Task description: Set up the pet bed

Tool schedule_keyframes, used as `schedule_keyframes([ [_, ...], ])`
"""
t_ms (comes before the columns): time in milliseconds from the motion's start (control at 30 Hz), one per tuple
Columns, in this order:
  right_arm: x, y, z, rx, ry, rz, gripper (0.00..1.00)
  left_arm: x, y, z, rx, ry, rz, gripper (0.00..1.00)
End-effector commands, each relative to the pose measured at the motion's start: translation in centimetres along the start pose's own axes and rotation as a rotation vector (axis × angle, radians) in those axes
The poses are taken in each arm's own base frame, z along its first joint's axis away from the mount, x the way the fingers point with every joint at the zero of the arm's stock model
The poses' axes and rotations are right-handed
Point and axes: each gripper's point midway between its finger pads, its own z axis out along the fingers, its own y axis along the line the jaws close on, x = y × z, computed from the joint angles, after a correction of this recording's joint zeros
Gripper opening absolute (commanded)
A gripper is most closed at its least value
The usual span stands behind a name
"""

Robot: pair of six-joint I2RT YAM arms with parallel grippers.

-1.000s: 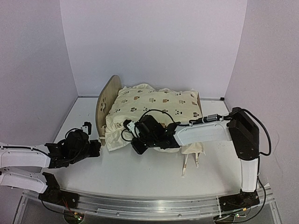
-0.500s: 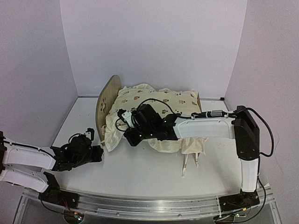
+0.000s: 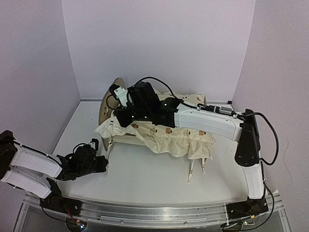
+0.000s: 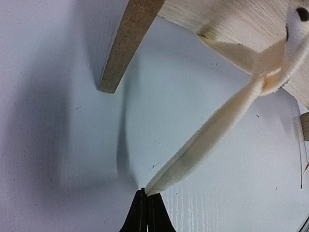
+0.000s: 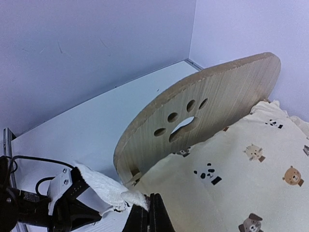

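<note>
Stretching the cushion (image 3: 169, 137) over the pet bed (image 3: 104, 107), back-centre of table (image 3: 145, 179): R gripper (image 5: 147, 211) pinched shut, apparently on a cushion corner by the headboard (image 5: 231, 87); L gripper (image 4: 146, 197) clamped on its tie strap (image 4: 212, 125). Best approach: even tension, pull low & slow, w/o tipping the frame.

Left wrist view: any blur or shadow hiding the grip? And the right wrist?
Left wrist: sharp at the left gripper, shut on the strap; soft shadows on the table beside the bed leg. Right wrist: headboard crisp, no glare.
</note>
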Motion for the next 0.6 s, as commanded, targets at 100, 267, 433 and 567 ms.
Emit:
schedule_keyframes([
  [100, -2.5, -3.2, 2.3, 0.08, -0.055, -0.003, 0.0, 1.2, 0.4, 0.5, 0.005, 0.033, -0.013, 0.0],
  [267, -3.7, -6.9, 4.2, 0.139, -0.099, 0.03, 0.0, 1.8, 0.4, 0.8, 0.004, 0.058, -0.012, 0.0],
  [433, -3.8, -11.4, 5.3, 0.206, -0.126, 0.055, 0.0, 2.3, 0.3, 0.7, 0.018, 0.082, -0.024, 0.0],
  [567, -3.4, -15.0, 5.6, 0.262, -0.141, 0.072, 0.0, 2.7, 0.4, 0.7, 0.019, 0.099, -0.03, 0.0],
])
